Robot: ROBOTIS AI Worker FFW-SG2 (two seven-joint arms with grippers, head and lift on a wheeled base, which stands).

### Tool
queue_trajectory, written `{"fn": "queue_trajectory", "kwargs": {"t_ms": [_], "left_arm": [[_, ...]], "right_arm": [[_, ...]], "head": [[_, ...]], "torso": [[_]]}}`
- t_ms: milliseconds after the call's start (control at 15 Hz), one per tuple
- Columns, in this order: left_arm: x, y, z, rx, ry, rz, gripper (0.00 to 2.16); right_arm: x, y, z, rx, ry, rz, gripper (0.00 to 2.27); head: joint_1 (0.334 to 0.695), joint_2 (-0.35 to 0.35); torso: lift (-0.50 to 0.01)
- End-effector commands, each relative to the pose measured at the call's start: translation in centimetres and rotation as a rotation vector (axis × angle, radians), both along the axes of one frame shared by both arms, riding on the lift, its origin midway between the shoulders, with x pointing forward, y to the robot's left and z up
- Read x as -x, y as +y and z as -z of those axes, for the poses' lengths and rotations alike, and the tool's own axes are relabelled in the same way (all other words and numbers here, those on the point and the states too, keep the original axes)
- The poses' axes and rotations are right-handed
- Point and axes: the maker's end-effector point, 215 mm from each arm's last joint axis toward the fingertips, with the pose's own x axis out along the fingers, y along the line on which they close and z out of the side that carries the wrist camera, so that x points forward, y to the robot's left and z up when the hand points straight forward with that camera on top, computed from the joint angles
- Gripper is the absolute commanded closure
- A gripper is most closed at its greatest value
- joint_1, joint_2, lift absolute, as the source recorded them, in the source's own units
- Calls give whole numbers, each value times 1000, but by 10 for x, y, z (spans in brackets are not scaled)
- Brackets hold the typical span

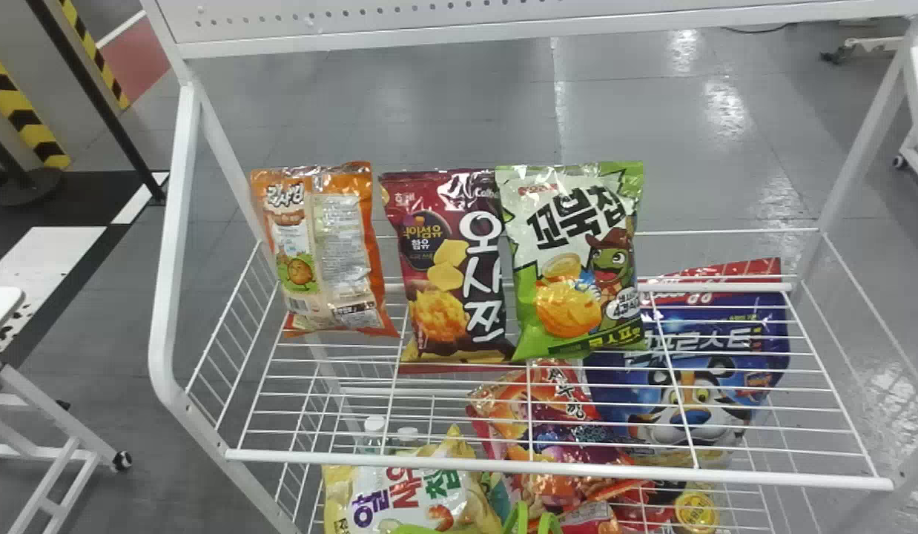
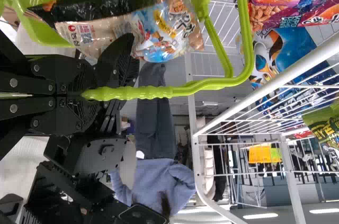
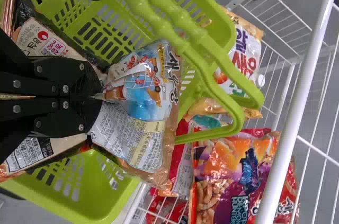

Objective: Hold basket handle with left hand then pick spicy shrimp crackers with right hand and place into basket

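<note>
An orange-and-cream foil bag [image 1: 340,252], a maroon foil bag [image 1: 437,267] and a green-and-white foil bag [image 1: 570,259] stood side by side on a white wire shelf [image 1: 563,469].

The white rack [image 1: 176,297] has an upper wire shelf [image 1: 340,459], where an orange bag [image 1: 322,252], a dark red bag [image 1: 443,274] and a green bag [image 1: 578,259] are standing. Below, it carries also a yellow bag [image 1: 414,498] and a blue bag [image 1: 704,397].
</note>
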Motion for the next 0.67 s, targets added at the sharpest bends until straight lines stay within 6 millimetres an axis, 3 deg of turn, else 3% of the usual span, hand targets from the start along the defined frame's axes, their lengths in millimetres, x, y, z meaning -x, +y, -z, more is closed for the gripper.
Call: {"fn": "queue_trajectory", "kwargs": {"t_ms": [0,133,200,333,400,600], "left_arm": [[-1,0,1,2,2,-2,1895],[-1,0,0,2,1,-2,1895],[-1,-1,0,2,1,-1,1895],[-2,-1,0,2,-1,-1,1895],[-2,-1,0,1,0,-1,1895],[-2,-1,0,2,0,0,1895]], "right_arm": [[4,6,3,-10,17,-10,1646],[7,6,4,-4,24,-16,1636],[9,5,6,2,29,-18,1484],[12,3,8,4,38,-25,87],[15,2,10,10,51,-30,-1],[21,2,12,6,81,-47,56]], "head": [[695,183],[695,204],[695,215],[695,214],[695,211],[695,206]], "torso": [[-37],[-37],[-37],[-37],[-37],[-37]]}}
